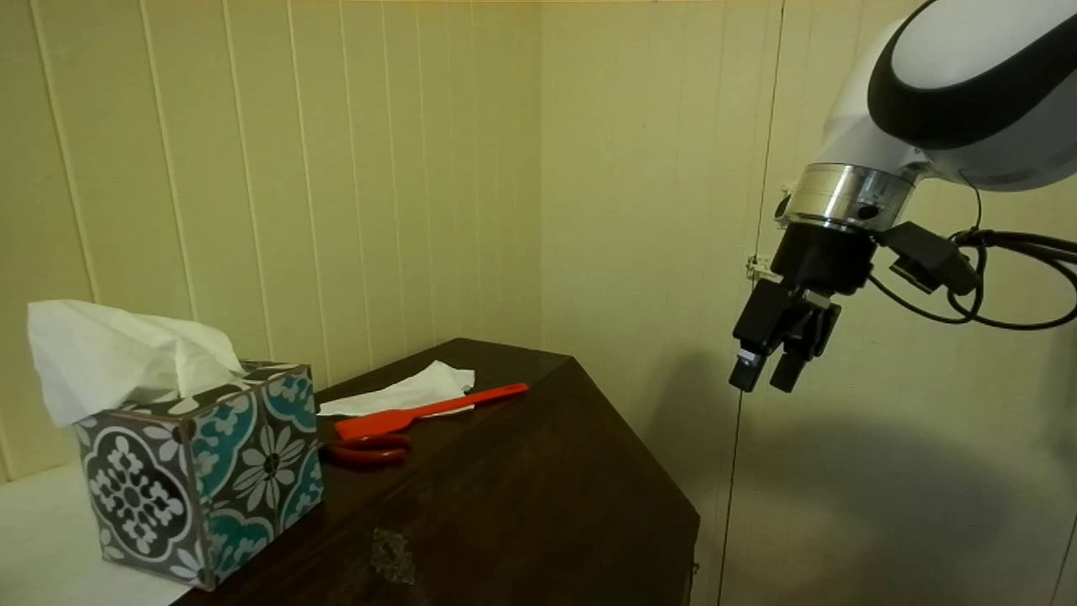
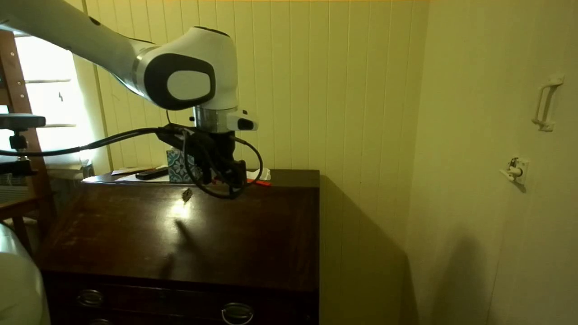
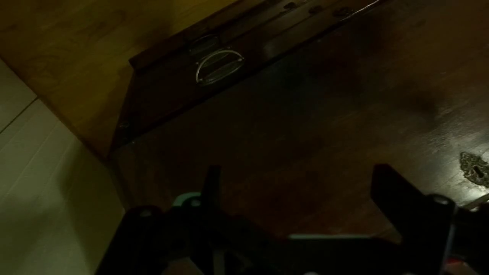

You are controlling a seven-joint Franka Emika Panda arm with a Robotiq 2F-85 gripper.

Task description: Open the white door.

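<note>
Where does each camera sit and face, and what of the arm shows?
An exterior view: nearest the tissue box, looking along the desk toward the white door; arm and pincer show.
An exterior view: before the desk, facing its lid; arm and pincer show.
Wrist view: on the arm, looking down over lid and floor; pincer fingers show.
Both exterior views share: tissue box, desk, white door, arm, pincer.

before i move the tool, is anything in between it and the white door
Nothing visible stands between the tool and the white door in either exterior view. The dark desk lies below the tool, so it should only matter if you descend.
</note>
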